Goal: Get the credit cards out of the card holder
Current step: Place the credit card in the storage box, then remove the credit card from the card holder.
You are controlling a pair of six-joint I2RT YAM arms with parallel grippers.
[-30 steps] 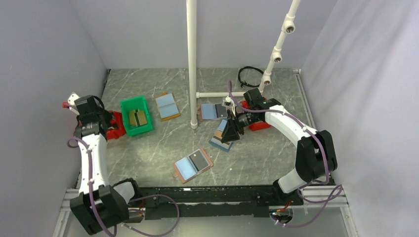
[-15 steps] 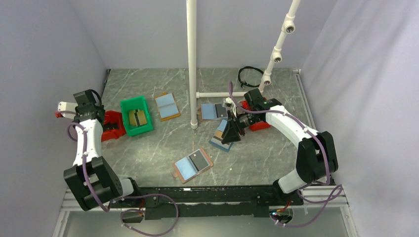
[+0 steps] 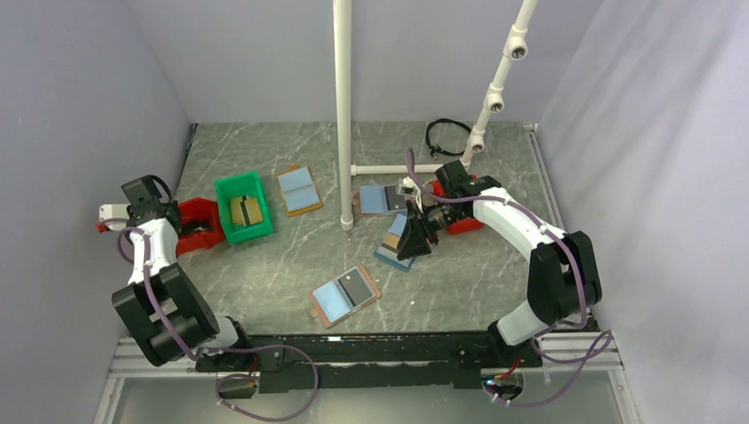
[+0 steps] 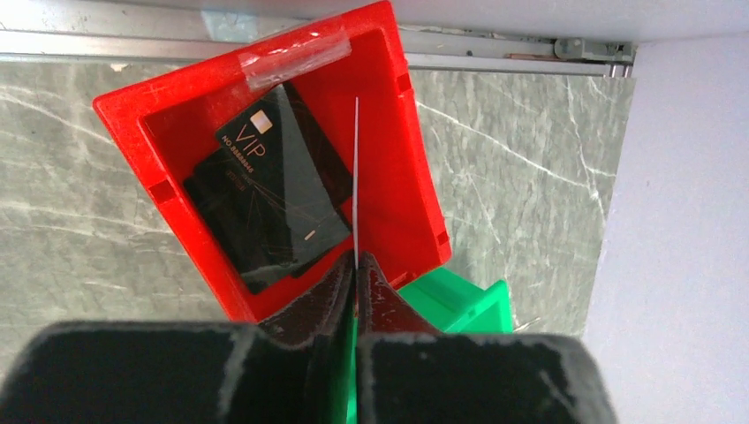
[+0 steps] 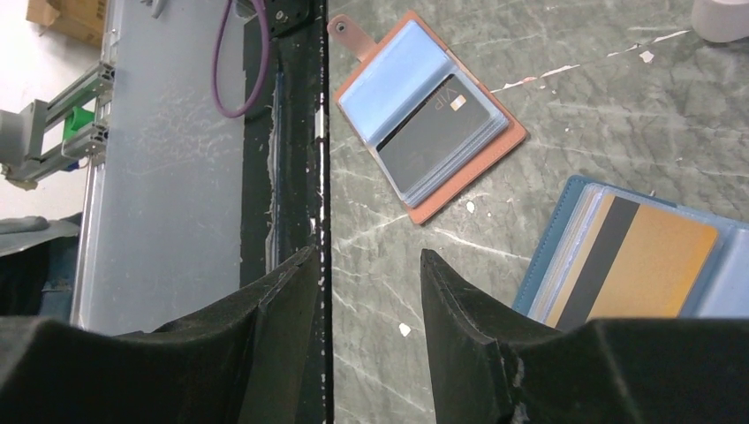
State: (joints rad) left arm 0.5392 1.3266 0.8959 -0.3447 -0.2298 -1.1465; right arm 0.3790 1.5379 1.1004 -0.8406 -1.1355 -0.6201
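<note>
Drop-off step: left gripper (image 4: pixel 356 265) is clamped on a card (image 4: pixel 356 177), edge-on over the red bin (image 4: pixel 402 177) at the tabletop's left edge, black cards (image 4: pixel 265 203) already inside. Next it only needs to open within the walls. Holder (image 5: pixel 389 75) lies open mid-table by the near edge, one dark card (image 5: pixel 433 128) left in it; right gripper (image 5: pixel 366 265) hangs above, jaws apart, empty. Versus a second ago: left arm folded back leftward; right arm and holder unmoved.
</note>
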